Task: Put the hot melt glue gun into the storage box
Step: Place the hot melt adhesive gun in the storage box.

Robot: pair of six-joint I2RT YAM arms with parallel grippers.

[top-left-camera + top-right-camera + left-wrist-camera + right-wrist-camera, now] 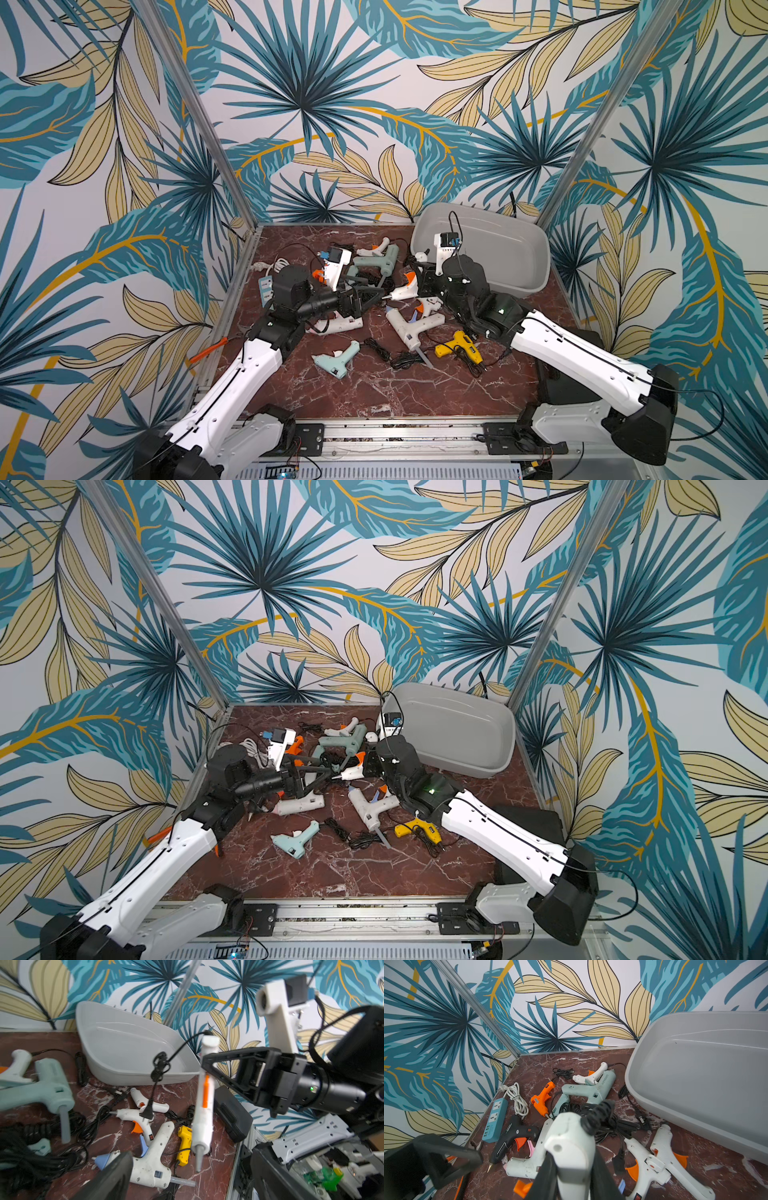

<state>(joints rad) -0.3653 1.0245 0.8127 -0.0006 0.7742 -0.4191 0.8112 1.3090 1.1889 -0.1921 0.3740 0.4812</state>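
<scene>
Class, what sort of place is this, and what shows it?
Probably a robot test cell: left arm and right arm mounted on a rail, leaf-print backdrop walls, glue guns strewn beside a grey storage box.

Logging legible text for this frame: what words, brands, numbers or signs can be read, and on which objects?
Nothing can be read with certainty.
Pale green glue gun: raised lettering along the barrel, too blurred to read.
Black glue gun: white print on the body, too small to read.
Orange glue gun: small label, unreadable.
</scene>
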